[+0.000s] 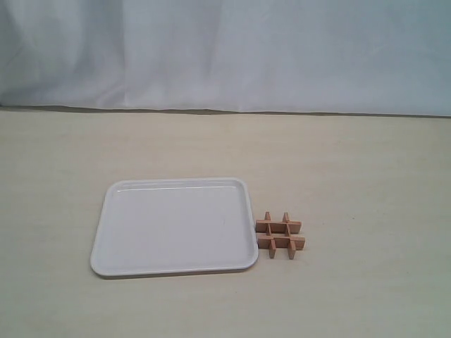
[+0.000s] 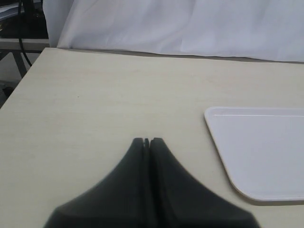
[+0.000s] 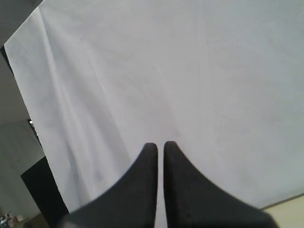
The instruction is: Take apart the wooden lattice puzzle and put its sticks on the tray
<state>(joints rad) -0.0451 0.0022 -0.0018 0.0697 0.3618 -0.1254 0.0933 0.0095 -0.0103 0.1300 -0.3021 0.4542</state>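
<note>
The wooden lattice puzzle (image 1: 280, 236) lies assembled as a "#" of four interlocked light-brown sticks, on the table just off the right edge of the tray (image 1: 176, 225). The glossy white tray holds nothing. Neither arm appears in the exterior view. In the left wrist view my left gripper (image 2: 147, 140) hovers over bare table with its black fingers pressed together, and the tray (image 2: 266, 152) sits off to one side of it. My right gripper (image 3: 160, 145) points at the white backdrop, its fingers nearly touching with only a thin slit between them and nothing held.
A pale wooden table (image 1: 352, 162) carries everything. A white cloth backdrop (image 1: 225, 49) hangs along its far edge. The table's left edge and a dark frame with cables (image 2: 23, 28) show in the left wrist view.
</note>
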